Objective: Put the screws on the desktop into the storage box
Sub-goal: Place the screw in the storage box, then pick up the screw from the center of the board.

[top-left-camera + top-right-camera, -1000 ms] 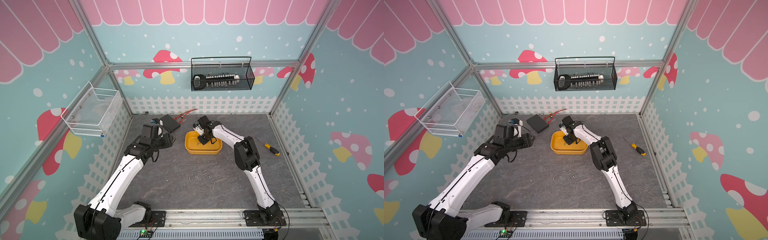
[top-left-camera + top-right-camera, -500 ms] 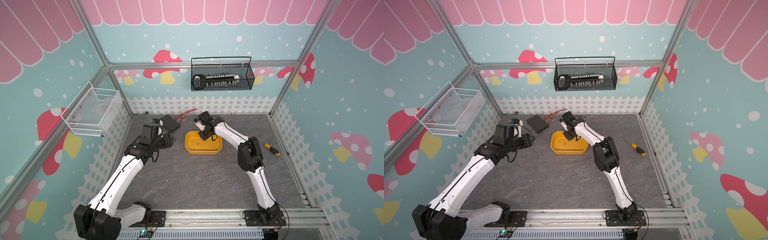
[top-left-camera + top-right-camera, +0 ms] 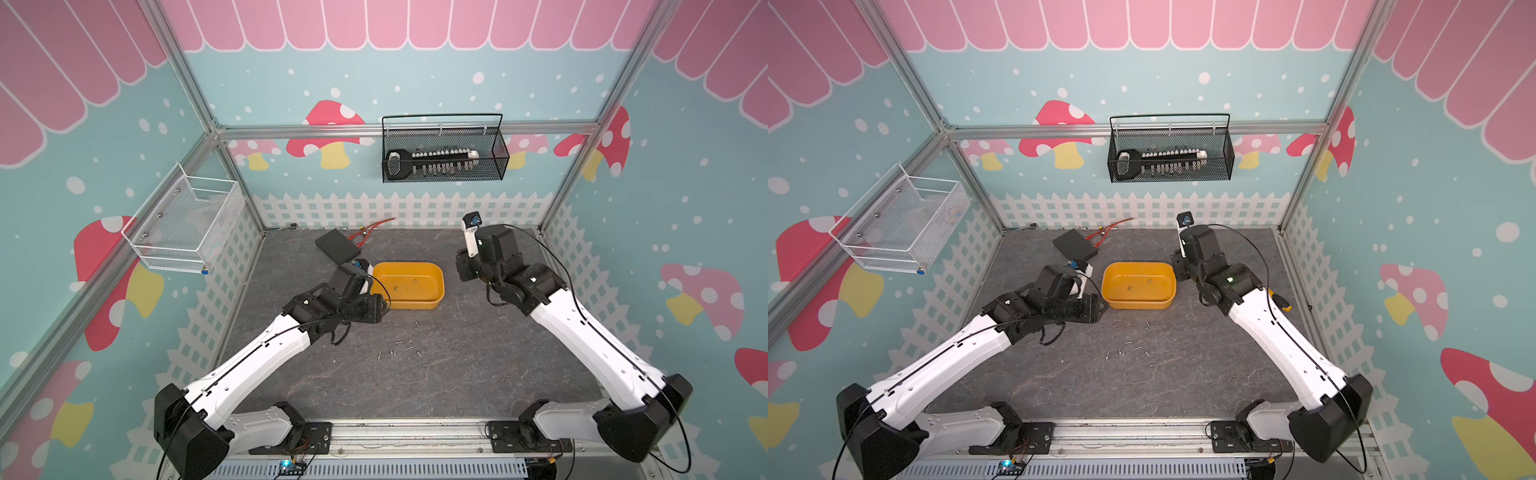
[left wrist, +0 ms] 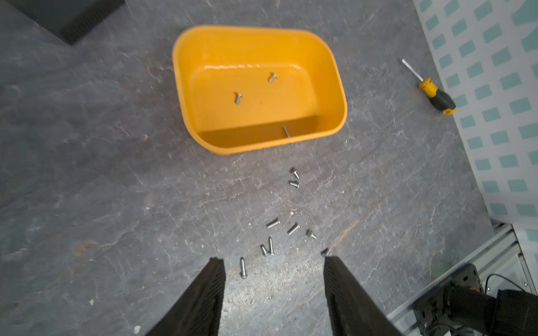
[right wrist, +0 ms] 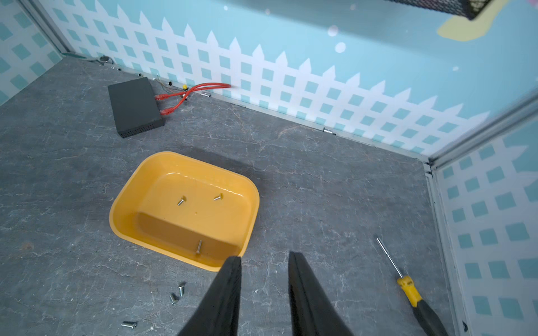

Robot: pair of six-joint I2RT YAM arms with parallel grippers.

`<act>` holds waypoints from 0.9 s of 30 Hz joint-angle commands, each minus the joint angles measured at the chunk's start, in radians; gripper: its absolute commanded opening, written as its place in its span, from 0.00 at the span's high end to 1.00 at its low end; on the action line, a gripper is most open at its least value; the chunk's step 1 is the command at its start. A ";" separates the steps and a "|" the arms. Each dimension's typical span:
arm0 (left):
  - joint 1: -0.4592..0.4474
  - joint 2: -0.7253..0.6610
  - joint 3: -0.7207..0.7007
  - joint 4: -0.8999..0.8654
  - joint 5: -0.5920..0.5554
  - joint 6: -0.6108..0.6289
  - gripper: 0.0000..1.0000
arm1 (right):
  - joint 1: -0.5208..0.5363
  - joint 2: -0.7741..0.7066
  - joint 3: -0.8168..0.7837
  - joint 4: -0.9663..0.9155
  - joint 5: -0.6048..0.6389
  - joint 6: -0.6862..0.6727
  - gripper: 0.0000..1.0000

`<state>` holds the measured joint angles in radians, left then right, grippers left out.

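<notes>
Pulling back rightward from the shallow yellow-orange plastic tub, the right gripper is standing narrowly parted, empty; the left gripper is about half open near tiny silver-grey metal screws.

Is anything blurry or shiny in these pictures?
Left wrist view: the storage box looks slightly smeared, with a glare streak on its inner wall. Right wrist view: sharper, same glare, but the mesh basket is blurred. Both top views: even light, frame posts splaying outward like a wide lens.
</notes>
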<state>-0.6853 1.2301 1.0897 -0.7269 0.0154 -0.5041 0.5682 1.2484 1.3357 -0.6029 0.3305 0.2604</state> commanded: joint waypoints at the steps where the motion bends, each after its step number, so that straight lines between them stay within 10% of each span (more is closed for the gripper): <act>1: -0.052 0.023 -0.045 -0.035 -0.051 -0.105 0.40 | -0.001 -0.096 -0.101 -0.008 0.031 0.094 0.66; 27: -0.149 0.224 -0.259 0.125 -0.115 -0.251 0.45 | -0.001 -0.331 -0.308 -0.035 -0.031 0.147 0.66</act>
<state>-0.8288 1.4311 0.8230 -0.6247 -0.0540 -0.7631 0.5686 0.9329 1.0405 -0.6323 0.3099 0.3981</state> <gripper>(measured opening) 0.553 0.342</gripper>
